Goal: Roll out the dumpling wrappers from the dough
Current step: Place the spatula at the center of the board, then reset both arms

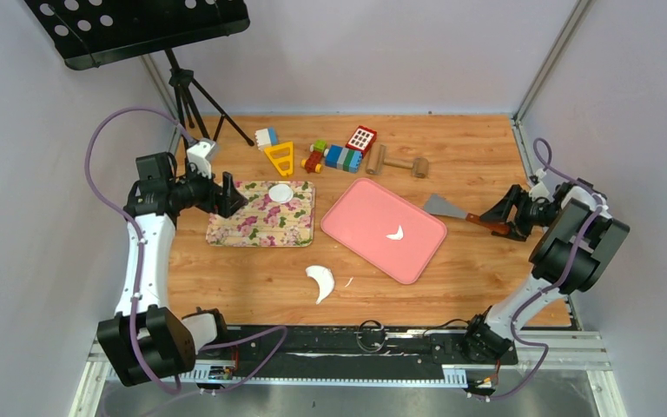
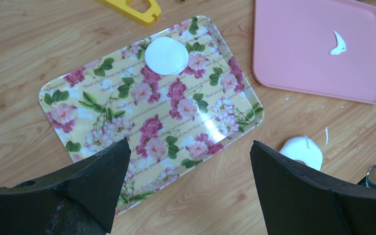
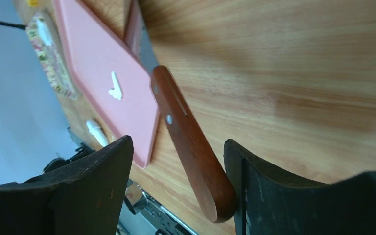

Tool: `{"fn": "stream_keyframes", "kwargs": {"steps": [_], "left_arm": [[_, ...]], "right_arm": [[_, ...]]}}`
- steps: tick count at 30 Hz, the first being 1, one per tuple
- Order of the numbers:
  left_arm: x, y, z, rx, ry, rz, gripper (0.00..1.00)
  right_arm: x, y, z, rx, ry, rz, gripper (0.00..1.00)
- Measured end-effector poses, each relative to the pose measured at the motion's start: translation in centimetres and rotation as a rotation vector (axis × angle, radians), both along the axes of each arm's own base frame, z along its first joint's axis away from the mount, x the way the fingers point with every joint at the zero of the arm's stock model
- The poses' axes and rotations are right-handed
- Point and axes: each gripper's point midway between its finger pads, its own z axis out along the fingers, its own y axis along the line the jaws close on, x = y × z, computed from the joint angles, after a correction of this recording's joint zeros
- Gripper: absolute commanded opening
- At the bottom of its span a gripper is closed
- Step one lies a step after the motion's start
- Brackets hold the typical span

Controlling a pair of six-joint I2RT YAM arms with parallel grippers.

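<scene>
Hovering wide open and empty over the flower-patterned rectangular tray (image 2: 142, 122), the left gripper (image 2: 190, 147) overlooks one thin round white dumpling wrapper (image 2: 166, 55) lying there, apparently kept apart from the white crescent of dough (image 1: 320, 281) on the wooden table (image 1: 486, 148). The right gripper (image 3: 177, 143), jaws spread, straddles the brown wooden handle (image 3: 196, 161) of the metal spatula (image 1: 441, 206), having just let go of it.

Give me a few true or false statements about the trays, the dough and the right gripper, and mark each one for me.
1. A thin round white dough disc lies on the floral rectangular tray. True.
2. The pink plastic tray holds three discs. False: it holds only one small white crescent scrap.
3. The right gripper is shut on the wooden-handled metal scraper. False: it is open, with the handle between its fingers.
4. A larger white dough crescent lies on the wooden table, off both trays. True.
</scene>
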Motion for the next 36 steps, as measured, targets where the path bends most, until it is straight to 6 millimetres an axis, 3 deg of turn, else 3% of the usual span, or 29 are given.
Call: {"fn": "stream_keyframes", "kwargs": {"steps": [3, 4, 5, 13, 20, 25, 29, 31, 36], "left_arm": [[0.0, 0.0, -0.1, 0.0, 0.004, 0.0, 1.0], [0.0, 0.0, -0.2, 0.0, 0.005, -0.001, 1.0], [0.1, 0.0, -0.2, 0.0, 0.006, -0.001, 1.0], [-0.5, 0.0, -0.5, 0.026, 0.005, -0.028, 1.0], [-3.6, 0.1, 0.2, 0.137, -0.04, -0.092, 1.0], [-6.2, 0.2, 2.2, 0.227, -0.181, -0.076, 1.0], [-8.1, 0.1, 2.0, 0.252, -0.242, -0.04, 1.0], [-8.2, 0.1, 2.4, 0.254, -0.262, -0.03, 1.0], [-7.4, 0.8, 1.8, 0.254, -0.253, 0.028, 1.0]], "right_arm": [[-0.5, -1.0, -0.3, -0.094, 0.027, -0.019, 0.86], [-0.7, -1.5, -0.2, -0.143, 0.027, -0.025, 0.96], [-0.8, -2.0, 0.2, -0.189, 0.021, -0.032, 0.99], [-1.2, -5.6, 7.2, -0.569, -0.155, -0.104, 1.0], [-3.6, -5.8, 13.4, -0.82, -0.327, -0.087, 1.0], [-7.1, -2.6, 19.5, -0.975, -0.562, -0.057, 1.0], [-10.7, 2.8, 23.8, -1.048, -0.844, -0.033, 1.0], [-12.5, 5.1, 25.6, -1.084, -0.966, -0.027, 1.0], [-16.9, 9.7, 27.1, -1.167, -1.213, -0.062, 1.0]]}}
